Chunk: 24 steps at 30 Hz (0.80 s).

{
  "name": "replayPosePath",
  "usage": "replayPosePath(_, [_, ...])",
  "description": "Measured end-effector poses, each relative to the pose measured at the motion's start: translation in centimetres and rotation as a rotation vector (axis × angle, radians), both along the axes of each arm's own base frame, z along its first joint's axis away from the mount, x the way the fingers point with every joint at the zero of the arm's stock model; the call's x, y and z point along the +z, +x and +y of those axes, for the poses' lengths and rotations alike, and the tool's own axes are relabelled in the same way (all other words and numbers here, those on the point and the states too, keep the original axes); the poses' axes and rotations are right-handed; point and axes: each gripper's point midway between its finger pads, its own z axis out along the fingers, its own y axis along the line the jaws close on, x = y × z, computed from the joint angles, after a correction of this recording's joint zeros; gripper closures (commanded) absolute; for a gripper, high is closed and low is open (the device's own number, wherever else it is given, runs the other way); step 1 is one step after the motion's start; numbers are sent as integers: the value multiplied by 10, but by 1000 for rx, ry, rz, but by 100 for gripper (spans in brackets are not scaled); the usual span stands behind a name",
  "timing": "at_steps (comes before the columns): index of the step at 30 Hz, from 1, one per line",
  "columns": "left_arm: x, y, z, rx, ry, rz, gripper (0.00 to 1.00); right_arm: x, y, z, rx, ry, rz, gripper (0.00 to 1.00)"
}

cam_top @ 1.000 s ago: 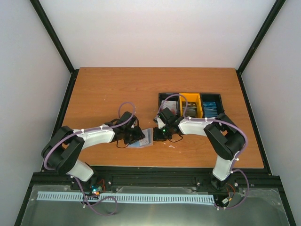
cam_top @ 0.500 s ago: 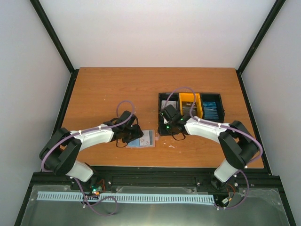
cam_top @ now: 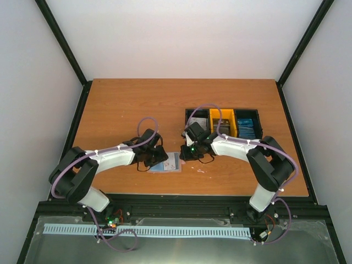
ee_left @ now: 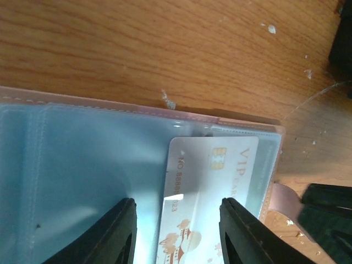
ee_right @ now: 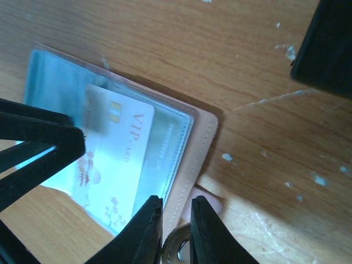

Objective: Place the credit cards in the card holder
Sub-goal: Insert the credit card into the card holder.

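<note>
Card holder (ee_left: 82,181), white credit card (ee_left: 212,181) legible only from wrists; left end effector (ee_left: 179,212) apart, right end effector (ee_right: 177,212) slightly open at holder's edge.

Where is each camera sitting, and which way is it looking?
Top camera: high up behind the arms, looking down at the table; both whole arms show, with the left claw and right claw.
Left wrist camera: on the left arm, looking down close at the card holder and a white card; its own fingers show.
Right wrist camera: on the right arm, looking down at the holder's edge; its own fingers show, plus the left claw's.
Shared: both wrist views see the same white card.
</note>
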Motion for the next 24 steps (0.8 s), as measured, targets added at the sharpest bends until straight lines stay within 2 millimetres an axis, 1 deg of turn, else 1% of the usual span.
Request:
replayPosePath(5, [-1,3,-5,-5,-7,6,62,-17,-6,2,17,-10,58,85])
replayPosePath(10, [-3,7,-9,-18,-10,4,67,-23,-9,6,29,-1,86,87])
replayPosePath(14, [-4,8,-13,-41,-21,2,72,-27,-11,6,33,-3,100,87])
replayPosePath(24, [1,7,-29,-127,-90,-20,72,-28,-10,7,33,-6,107,88])
